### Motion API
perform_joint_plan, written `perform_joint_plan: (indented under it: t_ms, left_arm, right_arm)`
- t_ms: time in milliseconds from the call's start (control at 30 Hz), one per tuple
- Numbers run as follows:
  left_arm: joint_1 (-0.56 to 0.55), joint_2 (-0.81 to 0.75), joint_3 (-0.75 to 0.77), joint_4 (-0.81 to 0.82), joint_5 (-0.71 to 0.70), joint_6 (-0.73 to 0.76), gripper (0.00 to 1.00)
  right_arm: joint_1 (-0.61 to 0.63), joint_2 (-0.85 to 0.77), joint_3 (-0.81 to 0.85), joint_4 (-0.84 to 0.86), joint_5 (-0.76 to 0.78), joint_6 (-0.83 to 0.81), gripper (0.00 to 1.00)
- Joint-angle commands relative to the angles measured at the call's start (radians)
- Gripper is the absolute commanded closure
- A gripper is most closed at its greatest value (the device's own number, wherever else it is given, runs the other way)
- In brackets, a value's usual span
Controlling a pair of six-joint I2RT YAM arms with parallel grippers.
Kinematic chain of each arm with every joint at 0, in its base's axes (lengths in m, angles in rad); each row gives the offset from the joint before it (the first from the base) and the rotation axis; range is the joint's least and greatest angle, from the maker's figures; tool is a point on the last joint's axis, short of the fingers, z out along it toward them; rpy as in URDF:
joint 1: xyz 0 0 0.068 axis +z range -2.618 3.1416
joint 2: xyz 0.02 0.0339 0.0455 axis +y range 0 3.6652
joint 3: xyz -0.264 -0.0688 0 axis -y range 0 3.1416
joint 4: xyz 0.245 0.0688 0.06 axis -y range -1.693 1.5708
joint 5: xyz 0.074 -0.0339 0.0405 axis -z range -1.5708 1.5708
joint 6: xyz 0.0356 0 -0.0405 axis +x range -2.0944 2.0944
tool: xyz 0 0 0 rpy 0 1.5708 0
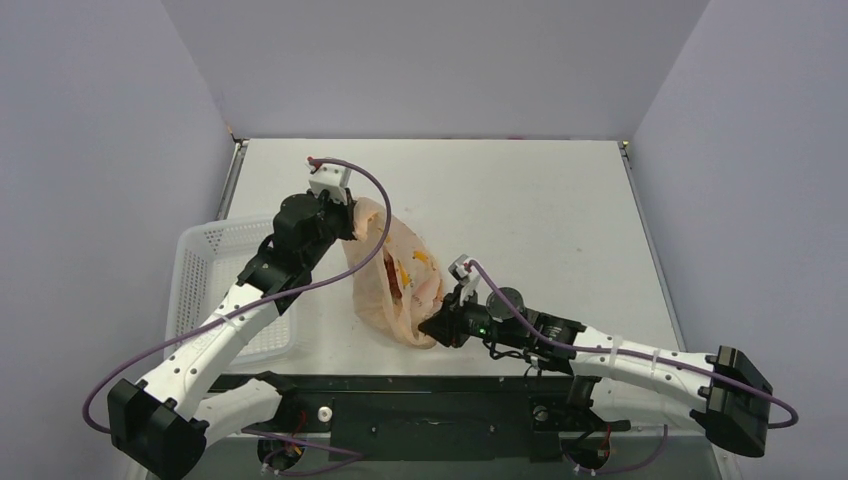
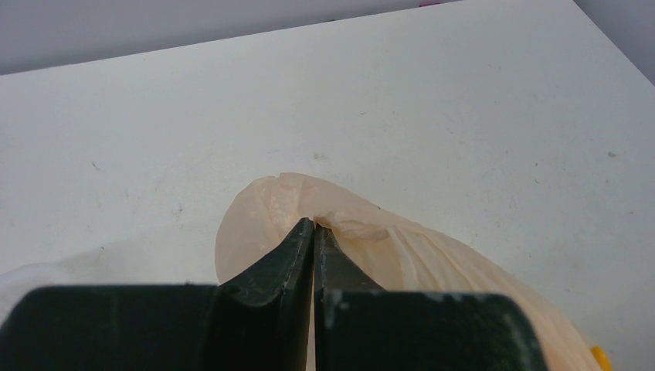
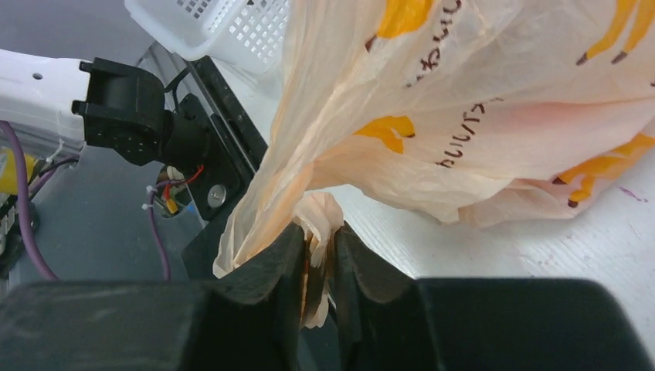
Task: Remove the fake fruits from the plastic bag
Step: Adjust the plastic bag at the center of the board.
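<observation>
The peach-orange plastic bag (image 1: 395, 285) hangs stretched between both grippers over the table's middle. My left gripper (image 1: 350, 222) is shut on the bag's far upper edge; in the left wrist view its jaws (image 2: 314, 226) pinch a fold of the bag (image 2: 402, 247). My right gripper (image 1: 432, 328) is just opening at the bag's near lower corner; in the right wrist view bunched plastic of the bag (image 3: 479, 100) is between its jaws. Red fake fruits (image 1: 392, 272) show dimly through the film in the top view, with their shapes unclear.
A white mesh basket (image 1: 225, 290) stands at the table's left, under the left arm; its corner shows in the right wrist view (image 3: 224, 23). The black base rail (image 1: 430, 410) runs along the near edge. The table's far and right parts are bare white surface.
</observation>
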Motion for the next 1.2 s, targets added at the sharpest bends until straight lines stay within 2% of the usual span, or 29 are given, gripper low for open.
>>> perform_joint_plan:
  t_ms: [0,133,167,233,333,400,567,700,833,1033,1100,1133,1167]
  left_arm:
    - [0.004,0.001,0.016,0.063,0.035,0.011,1.00]
    - [0.004,0.002,0.019,0.064,0.050,0.012,1.00]
    - [0.004,0.001,0.019,0.064,0.051,0.013,1.00]
    - [0.004,0.003,0.022,0.062,0.056,0.015,1.00]
    - [0.004,0.003,0.024,0.060,0.059,0.016,1.00]
    - [0.004,0.004,0.027,0.057,0.063,0.018,1.00]
    - [0.004,0.004,0.029,0.054,0.065,0.020,1.00]
    - [0.004,0.005,0.031,0.052,0.069,0.020,1.00]
    - [0.004,0.007,0.034,0.047,0.074,0.023,1.00]
    - [0.005,0.014,0.041,0.040,0.086,0.023,1.00]
    - [0.004,0.015,0.041,0.040,0.091,0.023,1.00]
    - [0.004,0.015,0.042,0.039,0.093,0.024,1.00]
    - [0.004,0.014,0.043,0.037,0.094,0.024,0.92]
  right_arm:
    - [0.009,0.060,0.159,-0.022,-0.065,-0.069,0.77]
    - [0.011,0.074,0.249,-0.062,-0.043,-0.105,0.57]
    - [0.011,0.074,0.259,-0.080,-0.031,-0.112,0.54]
    - [0.010,0.075,0.301,-0.135,0.067,-0.124,0.50]
    - [0.003,0.103,0.412,-0.256,0.314,-0.120,0.42]
    - [-0.010,0.142,0.483,-0.318,0.371,-0.145,0.40]
    - [-0.011,0.243,0.606,-0.417,0.421,-0.205,0.39]
    - [-0.045,0.309,0.663,-0.473,0.426,-0.164,0.39]
    - [-0.083,0.400,0.677,-0.511,0.350,-0.149,0.39]
    - [-0.047,0.494,0.655,-0.466,0.312,-0.102,0.40]
    - [-0.047,0.513,0.651,-0.461,0.346,-0.078,0.44]
    - [-0.046,0.517,0.646,-0.455,0.369,-0.071,0.48]
    - [-0.047,0.521,0.645,-0.453,0.382,-0.069,0.52]
